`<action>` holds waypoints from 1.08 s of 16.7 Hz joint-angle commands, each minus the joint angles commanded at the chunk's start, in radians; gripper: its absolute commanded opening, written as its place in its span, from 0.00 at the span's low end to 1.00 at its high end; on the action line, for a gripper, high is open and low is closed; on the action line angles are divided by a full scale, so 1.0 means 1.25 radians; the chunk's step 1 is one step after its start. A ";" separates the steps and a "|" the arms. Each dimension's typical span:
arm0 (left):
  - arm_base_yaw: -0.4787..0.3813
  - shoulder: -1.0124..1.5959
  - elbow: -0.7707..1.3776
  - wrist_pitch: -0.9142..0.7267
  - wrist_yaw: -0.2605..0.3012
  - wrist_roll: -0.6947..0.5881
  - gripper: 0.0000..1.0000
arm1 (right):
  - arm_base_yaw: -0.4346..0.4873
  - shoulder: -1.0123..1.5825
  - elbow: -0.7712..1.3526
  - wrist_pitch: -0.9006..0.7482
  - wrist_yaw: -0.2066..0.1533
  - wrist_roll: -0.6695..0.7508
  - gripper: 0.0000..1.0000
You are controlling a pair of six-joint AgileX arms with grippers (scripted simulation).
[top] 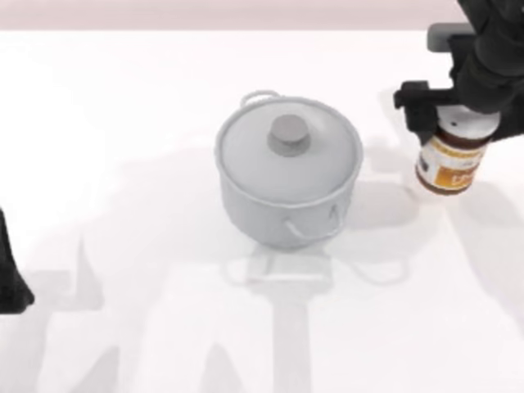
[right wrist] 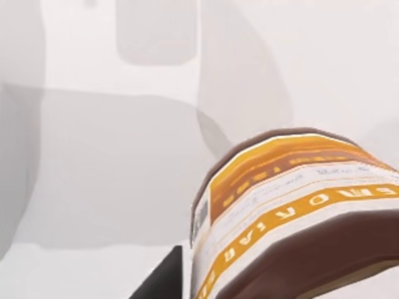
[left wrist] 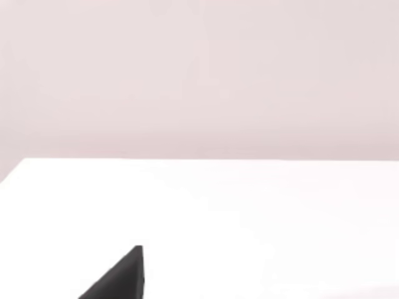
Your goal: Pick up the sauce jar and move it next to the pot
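One pot (top: 288, 170), lidded with one knob (top: 288, 135) and two loop handles. One sauce jar (top: 453, 154) right of the pot. Two arms, one per side.

The pot (top: 288, 172) is light grey, its lid knob a darker grey. The sauce jar (top: 450, 155) is dark brown with an orange-and-white label and white lid. The table (top: 123, 123) is white.

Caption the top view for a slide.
Right pincer grips the sauce jar to the right of the lidded pot; left arm parked at the table's left edge.
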 joint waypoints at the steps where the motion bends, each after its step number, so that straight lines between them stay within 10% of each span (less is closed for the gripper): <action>1: 0.000 0.000 0.000 0.000 0.000 0.000 1.00 | 0.011 -0.002 -0.010 0.009 0.005 0.023 0.00; 18: 0.000 0.000 0.000 0.000 0.000 0.000 1.00 | 0.019 0.040 -0.112 0.156 0.011 0.042 0.00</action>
